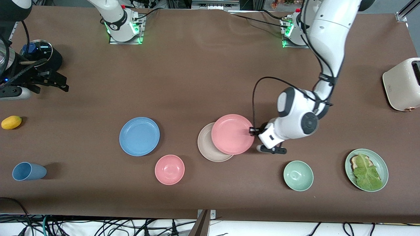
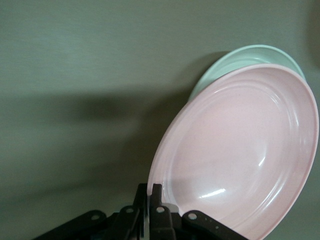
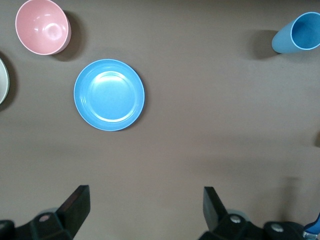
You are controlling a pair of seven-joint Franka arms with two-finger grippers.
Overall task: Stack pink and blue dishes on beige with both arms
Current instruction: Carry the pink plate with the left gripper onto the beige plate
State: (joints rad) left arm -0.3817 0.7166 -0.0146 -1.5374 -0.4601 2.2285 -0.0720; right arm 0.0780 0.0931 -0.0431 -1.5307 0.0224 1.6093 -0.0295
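While left gripper (image 1: pixel 253 131) pinches pink plate (image 1: pixel 232 134) by its rim, off-centre over beige plate (image 1: pixel 210 148), right gripper (image 3: pixel 145 210) waits spread wide, blue plate (image 1: pixel 139 136) lying toward its end

A matt brown table covering (image 1: pixel 197 82), smooth and cloth-like, fills the front view. At its centre a pink plate (image 1: pixel 232 133) looks like smooth plastic with a faint speckle and soft sheen, overlapping a speckled matt beige plate (image 1: pixel 210 151); left of centre lies a smooth light blue plate (image 1: pixel 139 136). At the right, a glossy white plastic-looking arm (image 1: pixel 297 118) carries black cables.
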